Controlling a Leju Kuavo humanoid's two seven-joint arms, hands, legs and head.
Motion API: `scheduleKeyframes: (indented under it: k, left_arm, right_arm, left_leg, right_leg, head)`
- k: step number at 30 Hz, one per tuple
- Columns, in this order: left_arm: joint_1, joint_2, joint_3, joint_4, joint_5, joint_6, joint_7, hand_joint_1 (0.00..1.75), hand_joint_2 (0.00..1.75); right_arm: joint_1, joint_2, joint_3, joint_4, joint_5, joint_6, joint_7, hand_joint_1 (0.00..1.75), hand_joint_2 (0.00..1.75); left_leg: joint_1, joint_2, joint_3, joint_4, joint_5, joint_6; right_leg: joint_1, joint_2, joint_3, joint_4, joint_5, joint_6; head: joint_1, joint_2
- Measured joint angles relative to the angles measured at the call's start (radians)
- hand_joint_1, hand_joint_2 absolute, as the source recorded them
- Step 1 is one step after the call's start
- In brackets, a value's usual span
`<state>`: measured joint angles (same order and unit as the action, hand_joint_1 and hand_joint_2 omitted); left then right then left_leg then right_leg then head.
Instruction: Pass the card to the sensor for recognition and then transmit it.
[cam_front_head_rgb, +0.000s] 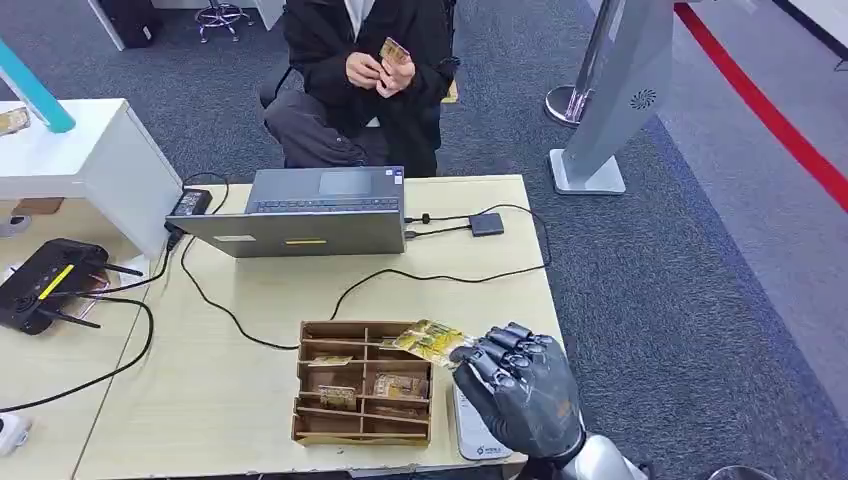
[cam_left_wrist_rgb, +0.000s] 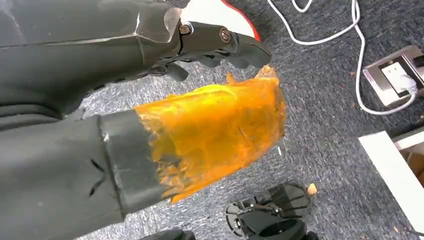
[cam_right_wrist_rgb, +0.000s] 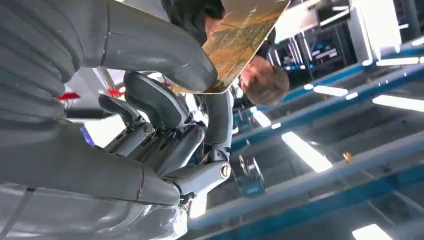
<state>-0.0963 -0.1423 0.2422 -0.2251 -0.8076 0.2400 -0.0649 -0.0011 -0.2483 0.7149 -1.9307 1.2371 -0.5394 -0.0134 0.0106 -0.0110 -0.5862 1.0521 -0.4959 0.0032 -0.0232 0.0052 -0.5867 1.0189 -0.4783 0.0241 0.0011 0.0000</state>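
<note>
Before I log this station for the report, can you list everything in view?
Card: one, yellow-gold, held over the box's right edge.
Box: one, brown, compartments holding more cards, table's near edge.
Pad: one, white, right of the box.
Laptop: one, grey, table's far side.
Adapter: one, dark, right of the laptop.
Router: one, black, on the left table.
Stand: one, grey, on the carpet.
Person: one, seated, dark clothes, holding a card.
Right robot hand: dark, pinching the card.
Left robot hand: dark, hanging over the carpet.
</note>
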Motion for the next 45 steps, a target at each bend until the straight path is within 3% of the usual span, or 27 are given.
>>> scheduleKeyframes:
  k: [11,25,38,45]
  left_arm:
    - [-0.001,0.0,0.002,0.0,-0.013,0.001,0.0,0.0,0.0]
    - [-0.008,-0.001,0.002,0.0,-0.035,-0.011,0.013,0.0,0.0]
    - [-0.014,-0.001,0.001,0.0,-0.044,-0.016,0.019,0.0,0.0]
    - [-0.019,-0.003,-0.006,0.0,-0.062,-0.029,0.034,0.0,0.0]
  right_arm:
    - [-0.101,-0.005,-0.043,-0.009,0.035,0.006,-0.002,1.75,1.75]
    - [-0.229,-0.003,-0.043,0.005,0.033,0.064,0.021,1.75,1.75]
    - [-0.291,0.026,-0.044,0.056,0.023,0.085,0.044,1.75,1.75]
    - [-0.343,0.069,-0.06,0.126,0.006,0.126,0.081,1.75,1.75]
  left_leg:
    - [0.0,0.0,0.0,0.0,0.0,0.0]
    - [0.0,0.0,0.0,0.0,0.0,0.0]
    - [0.0,0.0,0.0,0.0,0.001,0.0]
    - [0.0,0.0,0.0,0.0,0.001,0.001]
  right_leg:
    - [0.0,0.0,0.0,0.0,0.0,0.0]
    - [0.0,0.0,0.0,0.0,0.0,0.0]
    - [0.0,0.0,0.0,0.0,0.001,0.0]
    - [0.0,0.0,0.0,0.0,0.001,0.0]
  head:
    - [0.0,0.0]
    - [0.0,0.0]
    - [0.0,0.0]
    - [0.0,0.0]
